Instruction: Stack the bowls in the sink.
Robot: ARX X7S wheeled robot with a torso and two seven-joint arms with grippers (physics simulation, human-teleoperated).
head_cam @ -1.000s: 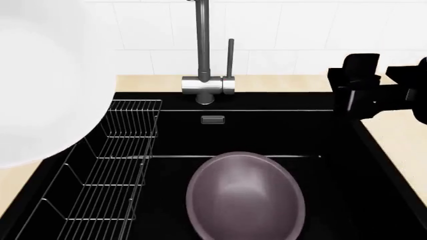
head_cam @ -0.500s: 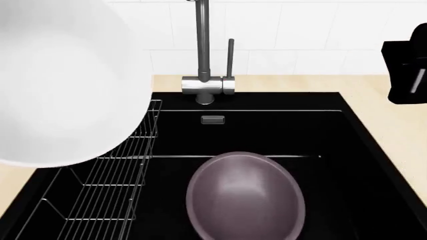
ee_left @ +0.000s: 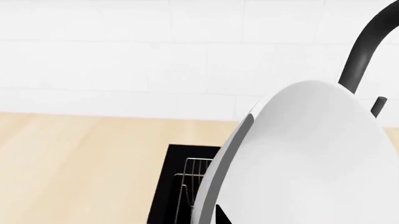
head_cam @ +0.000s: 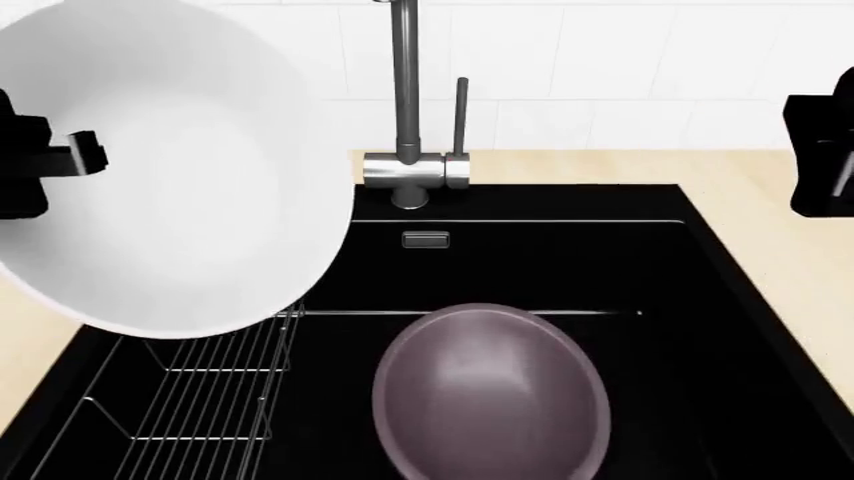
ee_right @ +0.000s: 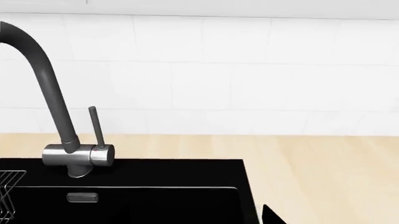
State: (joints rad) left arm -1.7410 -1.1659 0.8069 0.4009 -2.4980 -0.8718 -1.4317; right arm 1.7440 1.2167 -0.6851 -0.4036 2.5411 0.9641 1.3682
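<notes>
Here, at the upper left of the head view, your left end effector [head_cam: 40,160] grasps the white bowl [head_cam: 167,170] above the wire rack [head_cam: 200,400]. The purplish-grey bowl [head_cam: 490,392] lies lower centre in the sink [head_cam: 721,330]. Your right end effector [head_cam: 825,155] shows at the right edge; I cannot tell its state.

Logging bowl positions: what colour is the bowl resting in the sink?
Dark purplish-grey bowl, seen best in the head view.

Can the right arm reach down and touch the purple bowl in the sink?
Probably yes. The right end effector hangs over the counter beside the sink, and nothing lies between it and the dark purplish-grey bowl.
</notes>
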